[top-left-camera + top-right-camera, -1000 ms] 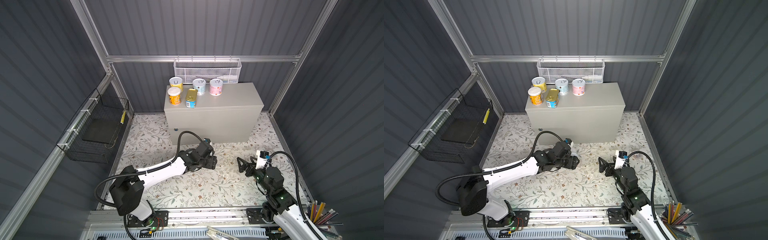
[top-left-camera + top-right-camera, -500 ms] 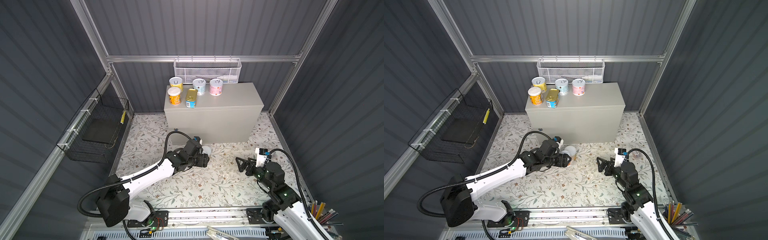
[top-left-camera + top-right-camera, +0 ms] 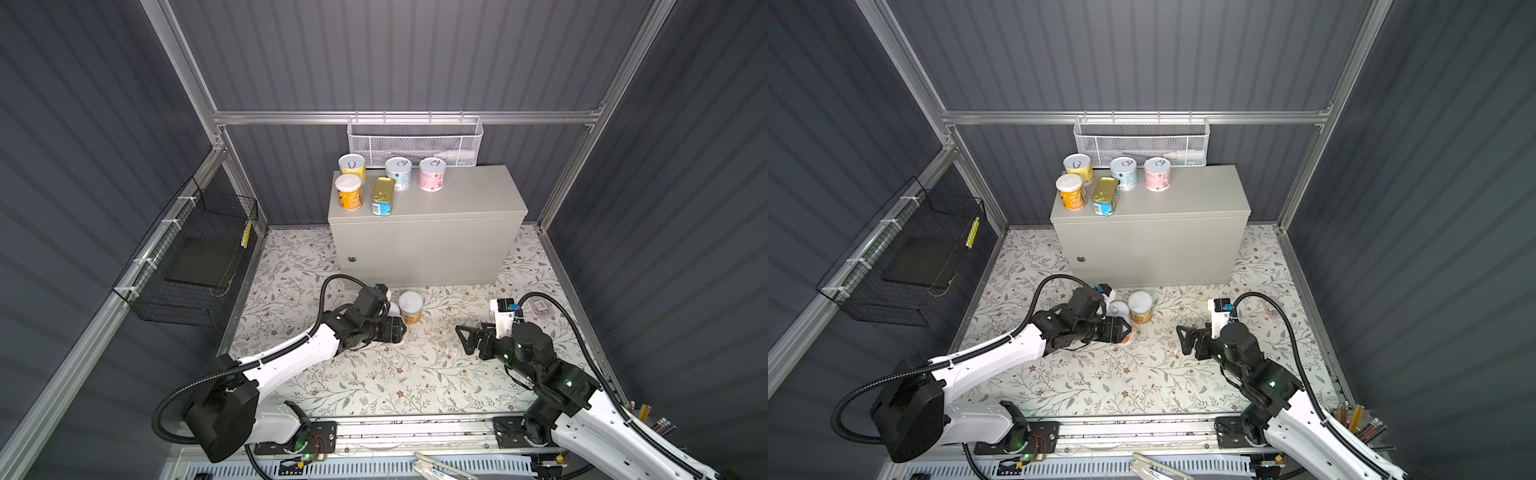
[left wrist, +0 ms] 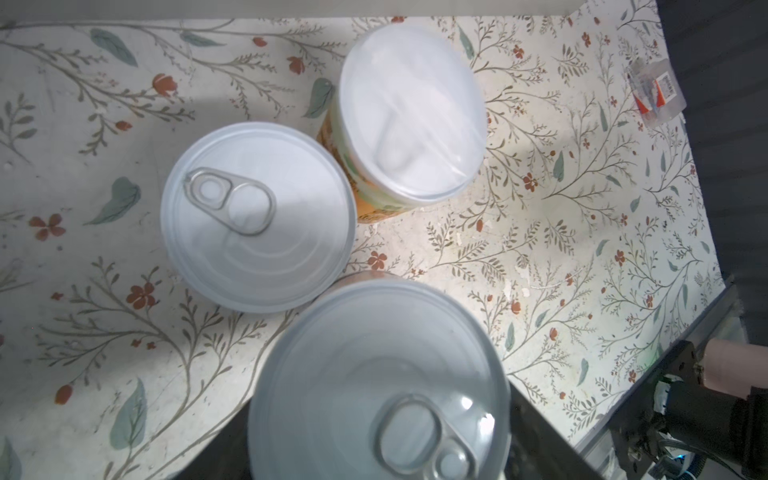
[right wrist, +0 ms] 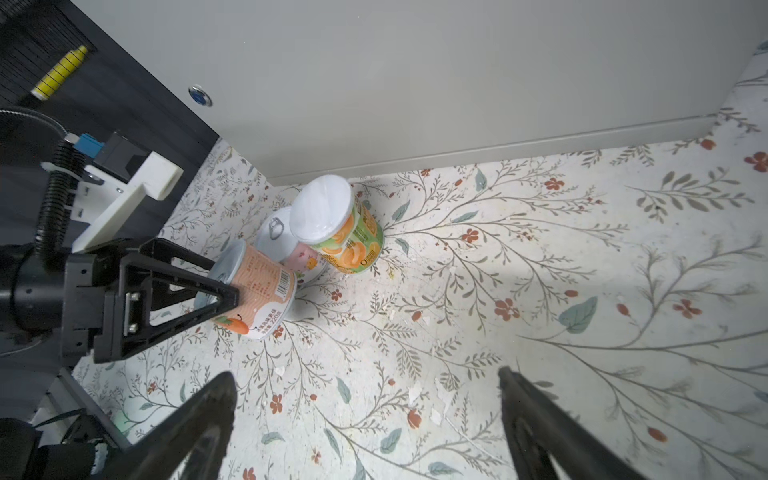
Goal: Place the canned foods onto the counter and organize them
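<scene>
Floral floor (image 5: 540, 291): left hand (image 5: 224, 282) clamped on salmon-labelled can (image 5: 266, 286), pink-labelled can (image 5: 305, 261) just beside; right hand (image 5: 365, 380) spread wide.

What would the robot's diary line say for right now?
left gripper: shut on peach can | right gripper: open, empty | counter: five tins | floor: two cans beside held one

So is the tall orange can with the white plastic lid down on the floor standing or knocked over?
Standing. The tall orange white-lidded can rests on its base on the flowered floor, lid facing up.
</scene>
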Controlling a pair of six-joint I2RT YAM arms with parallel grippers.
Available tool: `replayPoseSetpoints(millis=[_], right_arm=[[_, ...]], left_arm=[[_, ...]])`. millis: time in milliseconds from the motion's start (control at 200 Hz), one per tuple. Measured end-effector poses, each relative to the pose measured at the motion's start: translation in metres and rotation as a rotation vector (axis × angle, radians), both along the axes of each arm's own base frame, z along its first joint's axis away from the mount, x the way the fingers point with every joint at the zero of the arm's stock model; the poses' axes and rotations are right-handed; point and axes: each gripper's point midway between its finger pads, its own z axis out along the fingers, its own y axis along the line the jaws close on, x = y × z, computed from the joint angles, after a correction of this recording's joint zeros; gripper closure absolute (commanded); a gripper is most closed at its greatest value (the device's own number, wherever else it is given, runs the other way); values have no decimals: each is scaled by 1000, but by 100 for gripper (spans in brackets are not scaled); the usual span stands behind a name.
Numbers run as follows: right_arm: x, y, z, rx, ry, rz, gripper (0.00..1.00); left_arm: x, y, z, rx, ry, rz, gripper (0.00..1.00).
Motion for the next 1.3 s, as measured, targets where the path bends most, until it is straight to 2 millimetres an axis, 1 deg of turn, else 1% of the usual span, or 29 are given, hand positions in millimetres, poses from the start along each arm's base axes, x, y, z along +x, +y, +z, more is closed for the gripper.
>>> replayPoseSetpoints(millis=[90, 215, 365, 425, 520, 695, 790, 941, 1141, 1301], right_arm=[[-3, 1, -7, -33, 12, 4, 1], [-7, 7, -12, -59, 23, 26, 1], [-16, 22, -28, -129, 54, 95, 1], [-20, 27, -31, -151, 52, 128, 1], [-25, 32, -30, -162, 33, 165, 1], [-27, 32, -20, -137, -1, 174, 1], [-29, 34, -19, -127, -11, 184, 1], [-33, 47, -19, -130, -30, 237, 1], [-36, 65, -28, -182, -42, 307, 1], [-37, 79, -23, -186, -89, 346, 1]], left_arm=[[0, 6, -6, 2, 18, 5, 46], [2, 7, -5, -10, 21, 2, 46], [3, 8, -4, -20, 26, -2, 46], [3, 9, -3, -24, 24, -6, 46], [4, 9, 0, -32, 21, -13, 46], [4, 9, 1, -48, 28, -29, 46], [3, 9, 2, -57, 32, -42, 47], [0, 1, 9, -83, 39, -87, 47], [-2, -16, 31, -162, 33, -161, 47], [-11, -26, 34, -215, 75, -219, 48]])
